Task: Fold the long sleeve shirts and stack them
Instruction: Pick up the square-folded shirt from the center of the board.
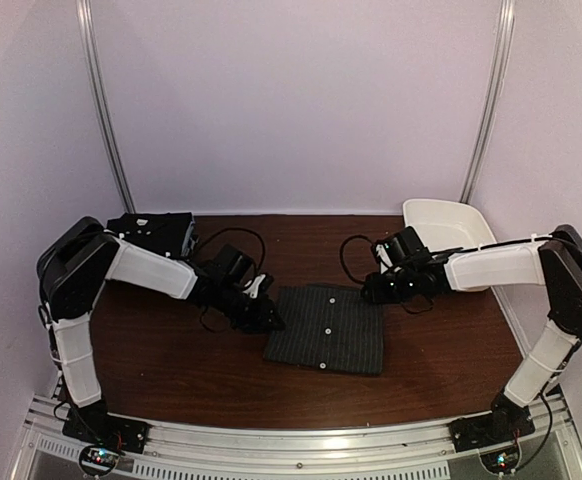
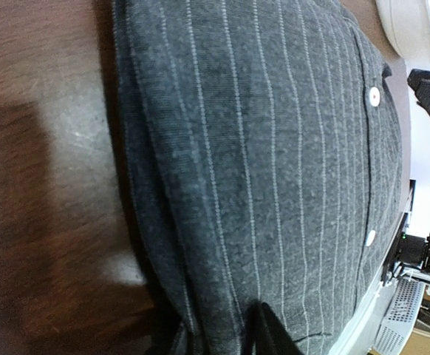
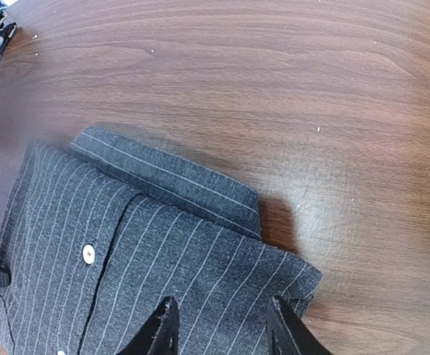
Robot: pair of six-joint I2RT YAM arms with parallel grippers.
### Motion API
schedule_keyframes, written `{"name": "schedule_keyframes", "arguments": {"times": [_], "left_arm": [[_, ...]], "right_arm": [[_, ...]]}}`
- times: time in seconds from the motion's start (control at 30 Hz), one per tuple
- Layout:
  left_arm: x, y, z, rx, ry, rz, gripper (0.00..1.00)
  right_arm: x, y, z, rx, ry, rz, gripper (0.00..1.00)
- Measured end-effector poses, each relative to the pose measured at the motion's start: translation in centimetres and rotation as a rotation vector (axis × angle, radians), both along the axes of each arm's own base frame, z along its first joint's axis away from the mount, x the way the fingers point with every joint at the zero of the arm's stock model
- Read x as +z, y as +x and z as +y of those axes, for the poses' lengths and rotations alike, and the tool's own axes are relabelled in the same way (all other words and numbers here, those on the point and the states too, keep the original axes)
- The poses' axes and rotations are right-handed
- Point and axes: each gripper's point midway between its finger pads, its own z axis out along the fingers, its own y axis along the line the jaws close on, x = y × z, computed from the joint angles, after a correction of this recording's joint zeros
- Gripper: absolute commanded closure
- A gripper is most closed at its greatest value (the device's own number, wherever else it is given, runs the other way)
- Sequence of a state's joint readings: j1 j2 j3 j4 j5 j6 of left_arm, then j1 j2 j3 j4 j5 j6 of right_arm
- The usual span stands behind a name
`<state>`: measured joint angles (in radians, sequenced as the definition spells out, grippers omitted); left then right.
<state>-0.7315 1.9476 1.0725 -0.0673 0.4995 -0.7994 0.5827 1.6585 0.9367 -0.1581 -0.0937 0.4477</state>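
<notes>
A folded charcoal pinstriped shirt (image 1: 326,328) with small white buttons lies flat at the table's middle. A second dark folded shirt (image 1: 156,232) lies at the back left, behind my left arm. My left gripper (image 1: 268,314) is at the pinstriped shirt's left edge. In the left wrist view the shirt (image 2: 274,148) fills the frame and the open gripper (image 2: 222,322) straddles its folded edge. My right gripper (image 1: 378,290) is at the shirt's far right corner. In the right wrist view that gripper (image 3: 222,303) is open just above the corner of the shirt (image 3: 163,244), holding nothing.
A white plastic tub (image 1: 446,232) stands at the back right, close behind my right arm. Bare brown wood (image 3: 274,89) lies beyond the shirt's collar end. The near table edge is a metal rail (image 1: 301,445).
</notes>
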Motion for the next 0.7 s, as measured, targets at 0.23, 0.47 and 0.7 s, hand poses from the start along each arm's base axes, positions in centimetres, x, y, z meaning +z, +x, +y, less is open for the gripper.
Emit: {"name": "schedule_keyframes", "arguments": {"times": [0.23, 0.47, 0.7], "left_arm": [[-0.6, 0.3, 0.2, 0.036, 0.019, 0.015, 1.00], [-0.2, 0.8, 1.1, 0.078, 0.072, -0.020, 1.00], [2.9, 0.6, 4.9, 0.125, 0.132, -0.093, 1.00]], "right_arm": [[-0.4, -0.7, -0.1, 0.010, 0.003, 0.017, 0.57], [0.3, -1.0, 0.2, 0.025, 0.027, 0.013, 0.57], [0.8, -2.7, 2.4, 0.094, 0.038, 0.015, 0.56]]}}
